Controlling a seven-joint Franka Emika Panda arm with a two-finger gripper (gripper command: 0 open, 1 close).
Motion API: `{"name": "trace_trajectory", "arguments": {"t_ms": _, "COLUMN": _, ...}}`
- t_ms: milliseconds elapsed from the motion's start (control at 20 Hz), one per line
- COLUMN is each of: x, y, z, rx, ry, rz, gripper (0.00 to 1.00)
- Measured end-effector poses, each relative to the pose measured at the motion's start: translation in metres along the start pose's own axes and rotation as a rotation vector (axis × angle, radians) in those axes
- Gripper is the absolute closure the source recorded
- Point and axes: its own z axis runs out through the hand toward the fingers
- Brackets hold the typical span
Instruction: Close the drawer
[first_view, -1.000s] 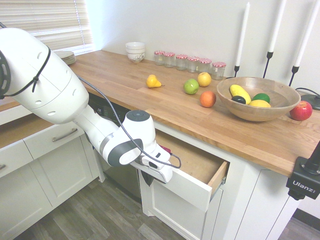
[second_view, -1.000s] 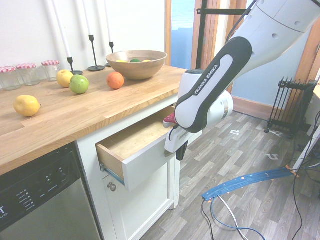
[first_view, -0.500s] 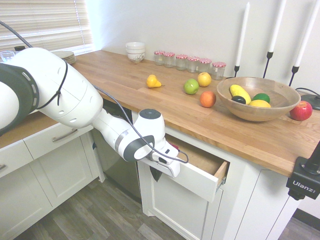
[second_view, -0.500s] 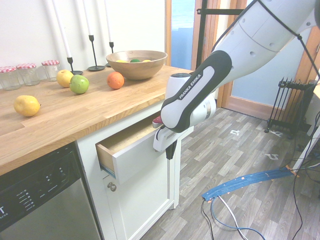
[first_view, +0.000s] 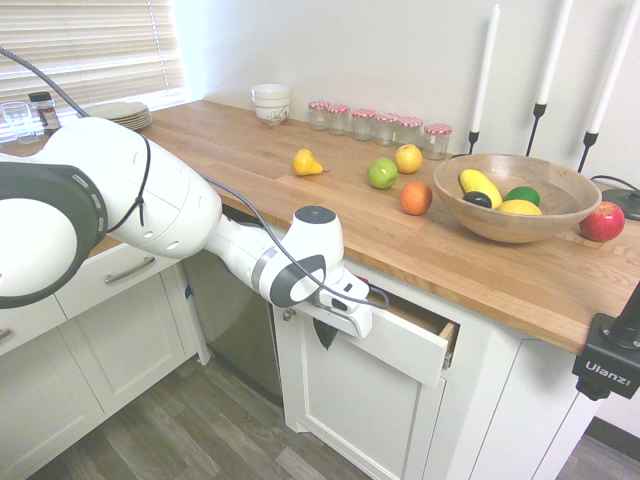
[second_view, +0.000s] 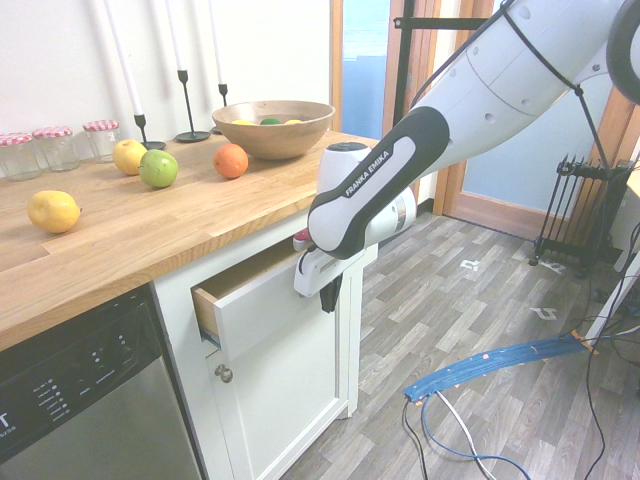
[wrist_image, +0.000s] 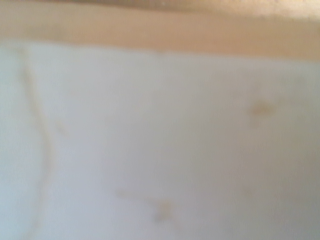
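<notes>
**Drawer Partly Open, Pincer Against Front Panel**

Drawer (first_view: 405, 345): located under the wooden table (first_view: 300, 205), above a white cabinet door (first_view: 350, 410). Protrudes a short way from the cabinet face; narrow strip of pale wood side visible at the far end in the first exterior view. Same drawer (second_view: 255, 310) in the second exterior view: white front angled outward, small gap showing bare wood interior.

Pincer (first_view: 326, 333): positioned at the drawer front, dark fingers pointing downward along the white panel. Also seen at (second_view: 326, 292), pressed close to the panel's end nearest the arm. Finger spacing: cannot tell, too small and dark in both exterior views.

Wrist view: blurred white surface filling most of the frame, tan wooden band along one edge.

On the table: wooden bowl (first_view: 515, 215) with fruit, orange (first_view: 415, 198), green apple (first_view: 382, 173), yellow pear (first_view: 305, 163), row of jars (first_view: 380, 125), red apple (first_view: 602, 221) beside the bowl.
</notes>
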Motion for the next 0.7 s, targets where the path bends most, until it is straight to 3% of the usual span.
{"name": "trace_trajectory", "arguments": {"t_ms": 700, "x": 0.024, "y": -0.011, "z": 0.005, "rx": -0.005, "ry": 0.001, "rz": 0.02, "gripper": 1.0}}
